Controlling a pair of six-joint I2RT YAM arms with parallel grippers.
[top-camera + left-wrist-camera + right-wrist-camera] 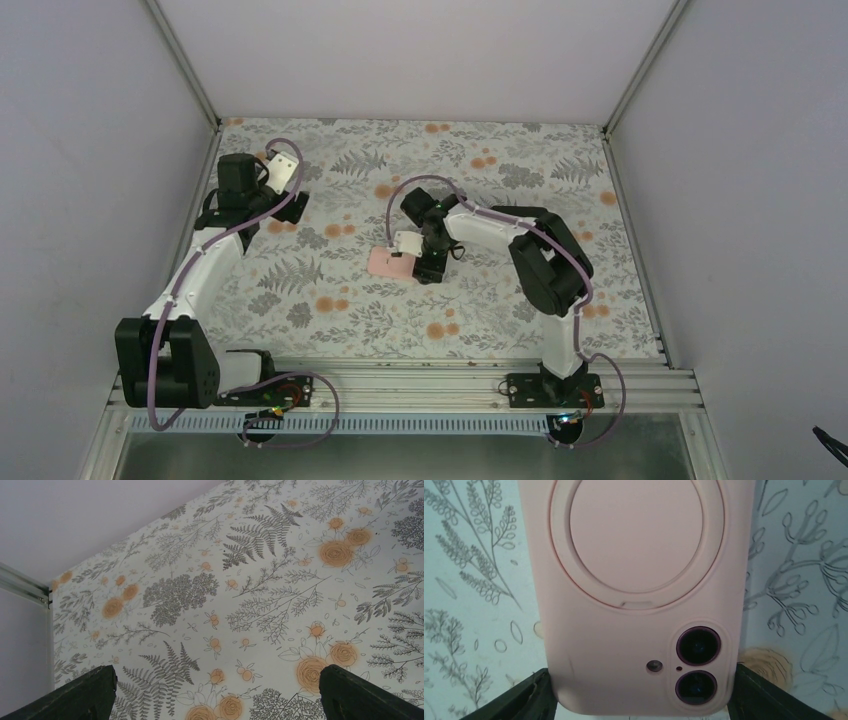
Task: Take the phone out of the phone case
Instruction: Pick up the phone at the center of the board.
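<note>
Pinching the case point(644, 605) across its width at the camera end, right claw point(641, 700) lines up with its long axis; case lies back-up mid surface point(500, 330), phone point(698, 646) inside; left claw point(215, 690), spread and empty, sits well apart.

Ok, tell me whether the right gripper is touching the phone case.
Touching. In the right wrist view the right gripper has both fingers flush against the phone case sides, no gap.

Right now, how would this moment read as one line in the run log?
left hand: open, over table | right hand: gripping phone case by its sides | phone: inside case, lenses up
</note>
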